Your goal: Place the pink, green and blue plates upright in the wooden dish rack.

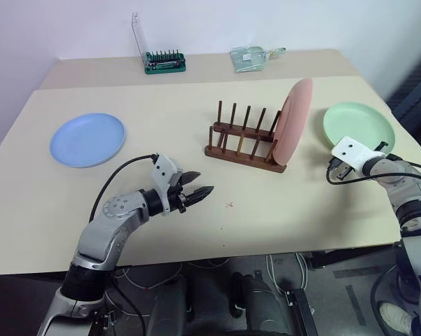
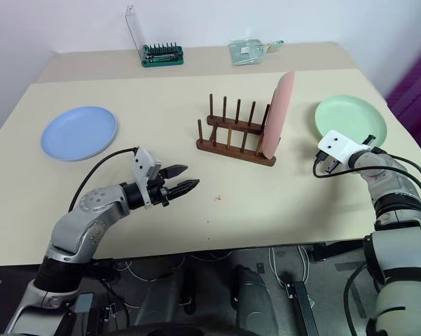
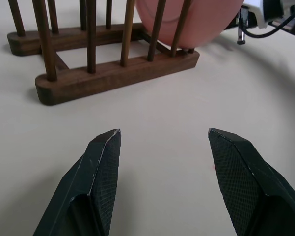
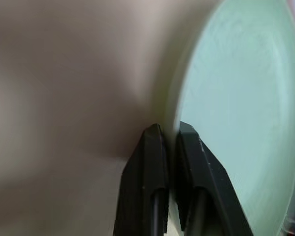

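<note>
Right wrist view: right gripper (image 4: 169, 132) pinched thin on green plate (image 4: 240, 98) rim
Green plate: flat, right of wooden dish rack (image 1: 246, 137)
Pink plate (image 1: 294, 120): upright at rack's right end
Blue plate (image 1: 88, 138): far left of rack
Left gripper (image 1: 198, 191): wide apart, empty, front-left of rack

No text, label, brand, number or sign is showing legibly anywhere in these views. The green holder with a clear upright panel (image 1: 164, 61) at the far edge of the pale beige table (image 1: 196, 210) is carrying no readable marking, and the clear plastic packet (image 1: 251, 57) lying near it is showing nothing that can be made out either. The round pink plate (image 1: 294, 120), the round green plate (image 1: 359, 126), the round blue plate (image 1: 88, 139) and the dark brown wooden dish rack (image 1: 242, 140) are all appearing plain, bearing no lettering.
</note>
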You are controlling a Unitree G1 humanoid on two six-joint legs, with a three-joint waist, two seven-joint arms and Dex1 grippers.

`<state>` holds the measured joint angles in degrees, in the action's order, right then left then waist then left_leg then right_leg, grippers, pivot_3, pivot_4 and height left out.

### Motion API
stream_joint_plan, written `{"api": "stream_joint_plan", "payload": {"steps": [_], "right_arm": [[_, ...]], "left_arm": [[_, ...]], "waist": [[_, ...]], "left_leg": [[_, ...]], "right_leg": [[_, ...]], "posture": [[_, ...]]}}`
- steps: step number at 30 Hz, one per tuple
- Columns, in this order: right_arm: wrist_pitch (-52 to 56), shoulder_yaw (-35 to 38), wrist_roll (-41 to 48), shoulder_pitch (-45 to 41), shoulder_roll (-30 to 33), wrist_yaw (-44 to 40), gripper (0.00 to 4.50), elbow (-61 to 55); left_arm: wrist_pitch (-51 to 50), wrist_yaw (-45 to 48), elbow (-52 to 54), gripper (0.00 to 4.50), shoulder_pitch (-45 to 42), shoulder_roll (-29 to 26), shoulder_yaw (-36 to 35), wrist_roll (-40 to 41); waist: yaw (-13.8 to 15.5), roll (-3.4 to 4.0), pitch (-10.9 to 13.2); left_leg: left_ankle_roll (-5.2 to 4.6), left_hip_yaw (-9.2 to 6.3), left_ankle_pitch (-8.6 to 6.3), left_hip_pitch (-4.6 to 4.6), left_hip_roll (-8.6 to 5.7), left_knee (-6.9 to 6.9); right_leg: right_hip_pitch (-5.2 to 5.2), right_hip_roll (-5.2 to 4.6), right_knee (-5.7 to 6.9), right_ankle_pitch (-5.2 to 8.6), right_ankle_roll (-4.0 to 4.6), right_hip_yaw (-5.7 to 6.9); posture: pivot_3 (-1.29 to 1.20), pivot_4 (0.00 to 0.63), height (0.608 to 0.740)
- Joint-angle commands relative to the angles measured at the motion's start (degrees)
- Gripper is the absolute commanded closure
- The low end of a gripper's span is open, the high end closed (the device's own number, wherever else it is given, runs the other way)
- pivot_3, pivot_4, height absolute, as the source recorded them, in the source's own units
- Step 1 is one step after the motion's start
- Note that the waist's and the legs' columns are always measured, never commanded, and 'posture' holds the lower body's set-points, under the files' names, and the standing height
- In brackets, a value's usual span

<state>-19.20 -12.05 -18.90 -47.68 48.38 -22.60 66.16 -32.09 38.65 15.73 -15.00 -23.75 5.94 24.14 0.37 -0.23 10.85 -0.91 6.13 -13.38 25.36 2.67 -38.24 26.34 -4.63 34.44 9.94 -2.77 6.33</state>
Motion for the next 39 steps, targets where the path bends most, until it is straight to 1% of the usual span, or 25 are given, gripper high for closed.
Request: {"api": "stream_joint_plan", "payload": {"steps": [1,4,6,7,8,9,10,11,13,15,18,19,21,22,24,26,29,30,35,39], "right_arm": [[-2.2,2.8,0.1,-0.6,3.2,5.3,4.46,-5.7],[-0.2,11.1,5.4,-1.4,3.6,11.0,4.46,-17.9],[1.9,15.3,9.6,-1.5,2.4,10.7,4.46,-24.4],[4.4,18.6,14.8,-2.6,0.8,8.9,4.46,-29.1],[8.5,22.3,22.1,-4.9,-1.3,6.6,4.46,-33.8],[11.8,25.0,27.3,-6.5,-2.7,5.0,4.46,-37.4],[14.4,26.7,30.2,-7.2,-3.6,4.1,4.46,-39.8],[23.1,29.0,40.3,-8.6,-5.5,0.7,4.46,-45.7],[36.6,31.7,56.1,-8.4,-7.6,-5.0,4.46,-56.4],[45.4,32.9,64.5,-7.1,-8.3,-6.1,4.46,-63.5],[54.6,34.8,75.1,-5.9,-12.6,0.8,4.46,-70.8],[56.5,34.9,77.3,-5.4,-14.7,4.2,4.46,-72.6],[60.2,36.1,85.6,-3.9,-20.2,13.5,4.46,-75.2],[61.6,36.2,88.5,-2.6,-22.1,16.4,4.46,-76.8],[63.8,35.5,90.8,-0.5,-23.4,19.3,4.46,-79.2],[67.3,32.8,90.5,2.4,-22.9,21.8,4.46,-81.1],[71.5,31.9,94.3,4.4,-23.7,28.4,4.46,-79.9],[71.9,31.5,93.9,4.8,-23.4,29.0,4.46,-80.2],[72.3,31.9,98.0,5.3,-25.3,35.3,4.46,-79.3],[72.4,31.1,99.2,5.4,-25.9,38.6,4.46,-78.2]], "left_arm": [[1.2,-0.2,2.5,1.6,0.4,-0.2,-0.5,-0.1],[1.1,0.3,2.1,1.6,0.0,-0.2,0.0,-0.1],[1.2,0.6,1.7,1.6,-0.3,-0.2,0.2,-0.2],[1.3,0.8,1.5,1.6,-0.5,-0.2,0.2,-0.3],[1.3,1.0,1.3,1.6,-0.7,-0.2,0.3,-0.3],[1.3,1.1,1.1,1.6,-0.9,-0.2,0.4,-0.3],[1.4,1.2,1.1,1.6,-1.0,-0.2,0.4,-0.3],[1.4,1.3,0.9,1.6,-1.2,-0.2,0.4,-0.3],[1.7,1.3,0.5,1.6,-1.5,-0.1,0.2,-0.4],[1.9,1.2,0.3,1.6,-1.5,-0.1,0.0,-0.5],[2.0,0.7,0.8,1.6,-0.9,0.0,-0.4,-0.5],[2.0,0.6,1.1,1.6,-0.5,0.0,-0.5,-0.5],[1.8,0.3,1.8,1.6,0.3,0.2,-0.5,-0.4],[1.9,0.2,2.0,1.6,0.7,0.2,-0.4,-0.5],[1.8,0.1,2.2,1.6,0.9,0.3,-0.4,-0.5],[1.7,0.0,2.2,1.6,0.9,0.3,-0.5,-0.4],[1.6,0.0,2.0,1.6,0.6,0.2,-0.5,-0.5],[1.6,0.1,2.0,1.6,0.6,0.1,-0.5,-0.5],[1.6,0.3,1.9,1.6,0.4,-0.1,-0.5,-0.4],[1.4,0.3,1.9,1.6,0.3,-0.1,-0.5,-0.3]], "waist": [[0.0,0.01,0.0],[-0.1,0.06,0.0],[-0.1,0.06,0.0],[-0.1,0.06,0.0],[-0.1,0.06,0.0],[-0.2,0.06,0.0],[-0.2,0.06,0.0],[-0.1,0.06,0.0],[0.3,0.04,0.0],[0.4,0.05,0.0],[0.3,0.03,0.0],[0.4,0.03,0.0],[0.3,0.03,0.0],[0.3,0.03,0.0],[0.4,0.04,0.0],[0.5,0.04,0.0],[0.3,0.03,0.0],[0.3,0.03,0.0],[0.2,0.04,0.0],[0.3,0.03,0.0]], "left_leg": [[0.01,0.0,0.01,0.0,0.0,0.0],[0.05,0.0,0.03,0.0,0.0,0.0],[0.07,0.03,0.04,-0.01,0.01,0.02],[0.09,0.01,0.05,-0.02,0.03,0.02],[0.1,0.01,0.06,-0.04,0.04,0.02],[0.12,0.0,0.07,-0.06,0.05,0.03],[0.14,0.01,0.08,-0.07,0.07,0.02],[0.15,0.0,0.09,-0.07,0.08,0.0],[0.16,-0.08,0.09,-0.11,0.19,0.0],[0.15,-0.17,0.09,-0.12,0.2,0.0],[0.15,-0.15,0.09,-0.11,0.18,-0.04],[0.15,-0.15,0.09,-0.11,0.18,-0.05],[0.15,-0.14,0.09,-0.1,0.18,-0.07],[0.15,-0.13,0.09,-0.09,0.18,-0.06],[0.15,-0.14,0.09,-0.08,0.19,-0.06],[0.14,-0.14,0.09,0.0,0.16,-0.06],[0.14,-0.12,0.09,-0.02,0.14,-0.07],[0.14,-0.11,0.09,-0.02,0.14,-0.07],[0.14,-0.13,0.09,-0.02,0.16,-0.06],[0.14,-0.14,0.09,-0.03,0.16,-0.06]], "right_leg": [[0.01,0.0,0.01,0.0,0.0,0.0],[0.06,-0.01,0.08,-0.01,-0.01,-0.05],[0.11,0.01,0.14,-0.02,-0.04,-0.1],[0.1,0.04,0.16,-0.02,-0.05,-0.09],[0.1,0.05,0.2,-0.02,-0.05,-0.09],[0.1,0.07,0.22,-0.02,-0.05,-0.08],[0.13,0.07,0.29,-0.03,-0.04,-0.09],[0.14,0.06,0.43,-0.02,-0.03,-0.09],[0.13,0.05,0.54,0.01,0.03,-0.08],[0.1,0.04,0.58,-0.07,0.24,-0.04],[0.1,-0.02,0.58,-0.09,0.26,-0.03],[0.11,-0.04,0.58,-0.09,0.26,-0.03],[0.12,-0.04,0.6,-0.09,0.27,-0.03],[0.14,-0.04,0.62,-0.09,0.27,-0.03],[0.16,-0.02,0.65,-0.09,0.27,-0.03],[0.21,-0.05,0.65,-0.09,0.27,-0.03],[0.19,-0.08,0.64,-0.1,0.26,-0.04],[0.21,-0.07,0.64,-0.1,0.26,-0.04],[0.22,-0.01,0.65,-0.09,0.27,-0.04],[0.2,-0.02,0.64,-0.08,0.25,-0.04]], "posture": [[0.0,0.15,0.73],[0.0,0.15,0.73],[0.0,0.15,0.73],[0.0,0.15,0.73],[0.0,0.15,0.73],[0.0,0.15,0.73],[0.0,0.15,0.73],[0.0,0.15,0.73],[0.0,0.15,0.73],[0.0,0.15,0.73],[0.0,0.15,0.73],[0.0,0.15,0.73],[0.0,0.15,0.73],[0.0,0.15,0.73],[0.0,0.15,0.73],[0.0,0.15,0.73],[0.0,0.15,0.73],[0.0,0.15,0.73],[0.0,0.15,0.73],[0.0,0.15,0.73]]}}
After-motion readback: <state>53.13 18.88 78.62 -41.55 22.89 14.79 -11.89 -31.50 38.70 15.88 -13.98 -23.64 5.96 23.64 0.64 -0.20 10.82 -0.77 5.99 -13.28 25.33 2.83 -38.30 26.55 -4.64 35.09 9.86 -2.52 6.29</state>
